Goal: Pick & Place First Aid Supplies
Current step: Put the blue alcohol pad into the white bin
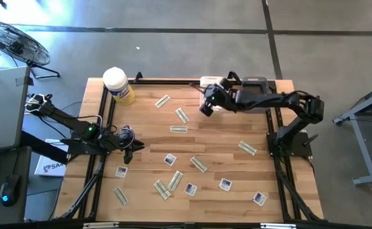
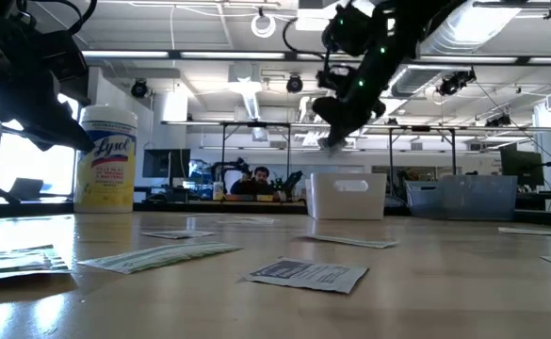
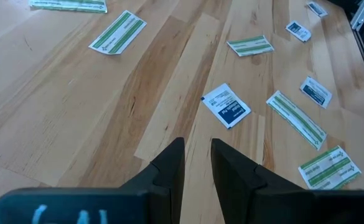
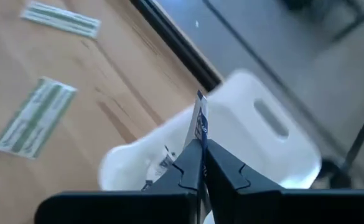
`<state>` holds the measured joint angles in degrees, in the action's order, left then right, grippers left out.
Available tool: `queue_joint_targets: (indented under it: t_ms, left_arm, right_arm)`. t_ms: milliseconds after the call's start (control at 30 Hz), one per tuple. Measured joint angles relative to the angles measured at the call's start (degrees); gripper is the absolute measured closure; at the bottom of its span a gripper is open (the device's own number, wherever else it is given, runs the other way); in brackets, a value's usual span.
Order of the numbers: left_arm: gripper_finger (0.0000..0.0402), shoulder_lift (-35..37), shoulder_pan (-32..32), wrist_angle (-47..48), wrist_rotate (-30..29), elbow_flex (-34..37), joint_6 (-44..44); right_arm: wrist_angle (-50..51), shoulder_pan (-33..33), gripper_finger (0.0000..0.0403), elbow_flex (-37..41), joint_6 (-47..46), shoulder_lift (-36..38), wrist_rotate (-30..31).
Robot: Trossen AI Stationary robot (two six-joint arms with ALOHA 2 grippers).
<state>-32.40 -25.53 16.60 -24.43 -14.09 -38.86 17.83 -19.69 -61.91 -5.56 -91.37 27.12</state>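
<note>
Right wrist: packet (image 4: 200, 124) between end effector (image 4: 201, 163) tips

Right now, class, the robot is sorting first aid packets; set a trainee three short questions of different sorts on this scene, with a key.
1. True or false: the right gripper holds a packet above the white bin.
2. Which arm waits near the table's edge? A left, B right.
3. Fill in: the yellow tub stands at a far ____ of the table.

Key: 1 true; 2 A, the left gripper holds nothing; 3 corner.
</note>
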Motion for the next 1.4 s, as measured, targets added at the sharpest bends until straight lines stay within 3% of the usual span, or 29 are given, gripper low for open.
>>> queue_joint_targets:
  t_ms: [333,567,733,1033,1400]
  left_arm:
    - [0.0325,0.0,0.0,0.0,0.0,0.0,0.0]
    - [0.0325,0.0,0.0,0.0,0.0,0.0,0.0]
    - [0.0325,0.0,0.0,0.0,0.0,0.0,0.0]
    - [0.0325,0.0,0.0,0.0,0.0,0.0,0.0]
    - [0.0325,0.0,0.0,0.0,0.0,0.0,0.0]
  right_arm:
    - [-2.8,-5.8,0.0342,7.8,-12.1,0.0,-4.7]
    - [-3.5,-5.6,0.0289,6.7,-14.0,0.0,-5.9]
    - [-2.8,-4.1,0.0277,3.9,-14.0,0.0,-9.2]
    - [-0.1,7.0,0.0288,-0.2,-13.5,0.1,-13.0]
    - [-2.6,27.0,0.0282,0.9,-11.0,-2.6,-14.0]
